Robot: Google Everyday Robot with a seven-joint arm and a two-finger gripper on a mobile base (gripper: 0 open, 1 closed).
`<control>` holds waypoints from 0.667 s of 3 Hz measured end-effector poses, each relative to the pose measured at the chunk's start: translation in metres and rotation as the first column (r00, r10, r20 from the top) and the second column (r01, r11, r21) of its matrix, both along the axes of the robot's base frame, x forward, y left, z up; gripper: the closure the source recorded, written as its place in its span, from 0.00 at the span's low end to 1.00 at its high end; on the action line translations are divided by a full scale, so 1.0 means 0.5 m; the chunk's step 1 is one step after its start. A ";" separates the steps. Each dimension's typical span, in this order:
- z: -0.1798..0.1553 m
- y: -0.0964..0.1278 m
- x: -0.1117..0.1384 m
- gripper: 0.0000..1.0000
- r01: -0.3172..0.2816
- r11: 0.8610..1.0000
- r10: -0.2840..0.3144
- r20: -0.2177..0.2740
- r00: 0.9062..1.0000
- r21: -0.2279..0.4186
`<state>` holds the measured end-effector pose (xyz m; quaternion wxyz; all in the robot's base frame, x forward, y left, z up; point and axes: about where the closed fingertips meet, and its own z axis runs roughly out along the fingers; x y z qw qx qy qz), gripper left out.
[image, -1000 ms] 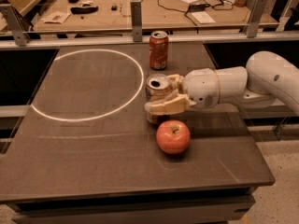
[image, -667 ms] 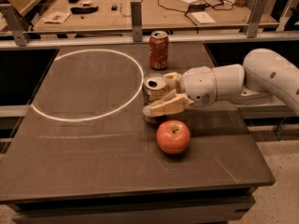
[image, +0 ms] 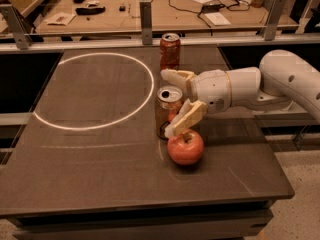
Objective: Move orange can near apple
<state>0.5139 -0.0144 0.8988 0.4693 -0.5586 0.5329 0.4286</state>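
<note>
1. On the dark table [image: 100,174], the orange can [image: 164,115] is standing upright just behind the apple [image: 185,147], nearly touching it.
2. The gripper [image: 169,103] is reaching around the can, its fingers spread and pinching nothing.
3. The placing step is looking finished, I judge; the next move is calling for backing away without tipping the can.
4. Whether the orange can or the red can [image: 170,51] is holding anything, I cannot tell.
</note>
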 end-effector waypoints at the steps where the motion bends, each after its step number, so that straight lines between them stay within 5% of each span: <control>1: 0.007 -0.010 0.011 0.00 0.016 1.000 -0.016 0.016 1.000 -0.006; 2: 0.037 -0.081 0.056 0.00 0.049 0.999 -0.049 0.028 0.998 -0.008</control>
